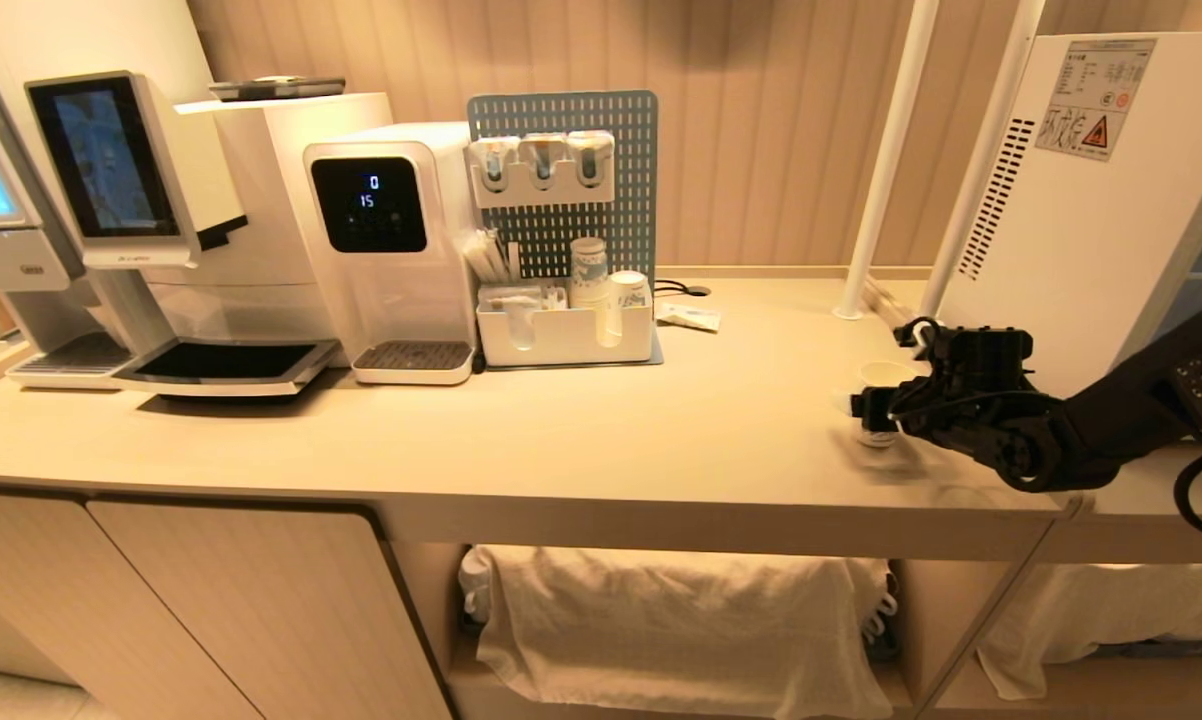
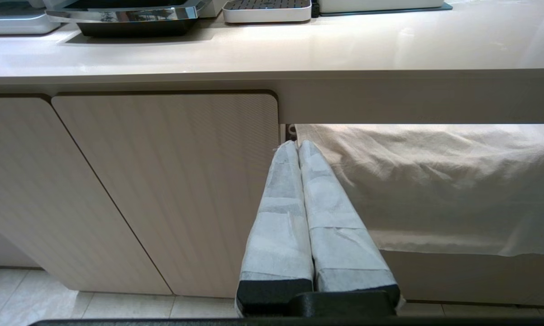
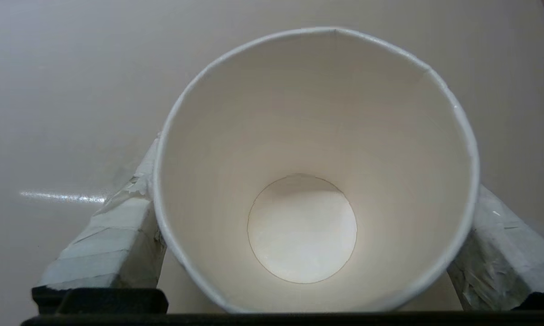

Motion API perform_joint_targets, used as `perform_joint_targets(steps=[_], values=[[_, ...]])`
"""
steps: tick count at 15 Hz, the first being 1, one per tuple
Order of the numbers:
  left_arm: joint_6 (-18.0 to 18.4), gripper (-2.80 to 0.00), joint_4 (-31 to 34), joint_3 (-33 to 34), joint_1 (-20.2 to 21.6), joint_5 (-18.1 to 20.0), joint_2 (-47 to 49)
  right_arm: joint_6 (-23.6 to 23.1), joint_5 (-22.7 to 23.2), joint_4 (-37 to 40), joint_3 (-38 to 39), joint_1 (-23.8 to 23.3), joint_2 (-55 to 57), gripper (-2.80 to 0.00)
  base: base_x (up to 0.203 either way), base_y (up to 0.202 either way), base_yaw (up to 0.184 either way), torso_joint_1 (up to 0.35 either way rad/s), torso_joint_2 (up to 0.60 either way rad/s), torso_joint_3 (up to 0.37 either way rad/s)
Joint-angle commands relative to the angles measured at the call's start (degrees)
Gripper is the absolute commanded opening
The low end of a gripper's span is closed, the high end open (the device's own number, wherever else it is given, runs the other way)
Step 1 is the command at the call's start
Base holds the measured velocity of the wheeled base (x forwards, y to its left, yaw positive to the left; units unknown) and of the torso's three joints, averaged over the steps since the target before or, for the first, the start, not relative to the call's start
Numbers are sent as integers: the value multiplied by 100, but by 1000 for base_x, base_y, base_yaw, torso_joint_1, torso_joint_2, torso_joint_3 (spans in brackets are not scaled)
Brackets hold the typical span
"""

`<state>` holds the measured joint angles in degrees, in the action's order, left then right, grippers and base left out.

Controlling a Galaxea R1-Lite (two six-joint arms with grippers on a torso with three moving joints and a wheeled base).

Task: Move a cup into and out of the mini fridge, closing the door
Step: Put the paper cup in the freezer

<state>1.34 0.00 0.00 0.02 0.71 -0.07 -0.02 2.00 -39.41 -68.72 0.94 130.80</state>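
The cup [image 3: 315,181] is seen standing upright on the counter [image 1: 581,430], its long axis vertical, its open mouth pointing up and its narrower base set down on the surface. It is placed between the two taped fingers [image 3: 113,235] of the right gripper [image 1: 886,385], which is reached in from the right side of the counter. In the right wrist view the empty inside of the cup and its round bottom are looked into from above, with one finger seen on each side of the rim. The jaws are spread wide, about as wide as the cup's rim; whether the pads actually press on the cup wall cannot be told, since the contact is hidden under the rim. In the head view the cup is seen near the front right part of the counter, just in front of the white side wall of the fridge [image 1: 1091,200], which is stood at the right end of the counter. The left gripper [image 2: 298,149] is held low in front of the cabinet door [image 2: 163,190], below the counter edge, beside a draped cloth [image 2: 435,181]; its jaws are closed together, finger against finger, and nothing is held between them.
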Motion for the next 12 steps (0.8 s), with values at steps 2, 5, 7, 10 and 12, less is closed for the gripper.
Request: perform_joint_targets(steps=[2,5,7,10,12], values=[[-2,-280,0,0,6,0,7,2,7,-40,-62,3,69,0,0,0,0,0,0,0],[-2,-280,0,0,-1,0,7,1,18,-57,-53,3,51,-280,0,0,0,0,0,0],[-2,-280,0,0,5,0,7,-15,2,-13,-9,12,42,-280,0,0,0,0,0,0],[-2,-280,0,0,6,0,7,-15,2,105,25,12,-69,-280,0,0,0,0,0,0],[-2,-280,0,0,2,0,7,-17,8,210,19,12,-168,-280,0,0,0,0,0,0]])
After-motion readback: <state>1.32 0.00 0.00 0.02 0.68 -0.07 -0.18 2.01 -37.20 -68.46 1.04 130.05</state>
